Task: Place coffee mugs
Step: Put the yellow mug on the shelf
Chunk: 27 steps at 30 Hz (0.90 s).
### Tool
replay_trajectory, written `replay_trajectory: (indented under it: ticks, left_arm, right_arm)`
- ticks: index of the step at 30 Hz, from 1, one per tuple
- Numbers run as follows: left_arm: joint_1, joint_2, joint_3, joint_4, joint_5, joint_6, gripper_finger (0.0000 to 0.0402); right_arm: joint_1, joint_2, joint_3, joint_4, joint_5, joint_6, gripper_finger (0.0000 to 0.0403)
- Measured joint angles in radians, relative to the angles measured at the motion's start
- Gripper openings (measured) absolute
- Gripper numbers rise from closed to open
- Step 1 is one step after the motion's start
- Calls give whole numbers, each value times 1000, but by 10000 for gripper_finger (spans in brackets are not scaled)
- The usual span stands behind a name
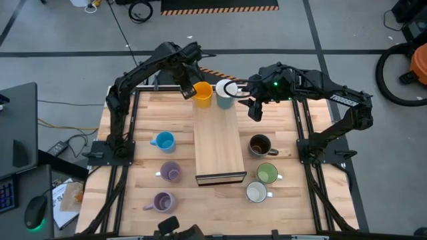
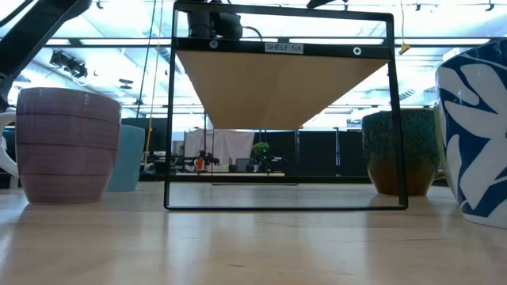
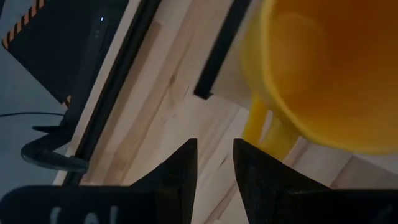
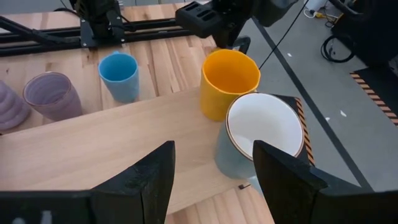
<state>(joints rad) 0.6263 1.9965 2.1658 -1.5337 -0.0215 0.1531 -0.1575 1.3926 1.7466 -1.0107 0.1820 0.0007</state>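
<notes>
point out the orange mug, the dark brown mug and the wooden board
orange mug (image 1: 203, 94), high view, on its rim and inside
dark brown mug (image 1: 259, 145), high view, on its open mouth
wooden board (image 1: 218, 143), high view, on a bare part of its top

Orange mug (image 1: 203, 94), light-blue mug (image 1: 163, 141)

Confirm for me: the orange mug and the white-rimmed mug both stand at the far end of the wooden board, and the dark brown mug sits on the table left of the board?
Not quite. The dark brown mug sits right of the wooden board, as the high view shows. The orange mug and the white-rimmed mug do stand at the board's far end.
</notes>
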Motion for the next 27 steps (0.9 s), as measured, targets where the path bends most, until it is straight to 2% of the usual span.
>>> replay_trajectory:
  ticks: [27]
  left_arm:
    - [-40, 0, 0, 82, 0, -14, 109]
  right_arm:
    - [0, 0, 0, -1, -17, 0, 222]
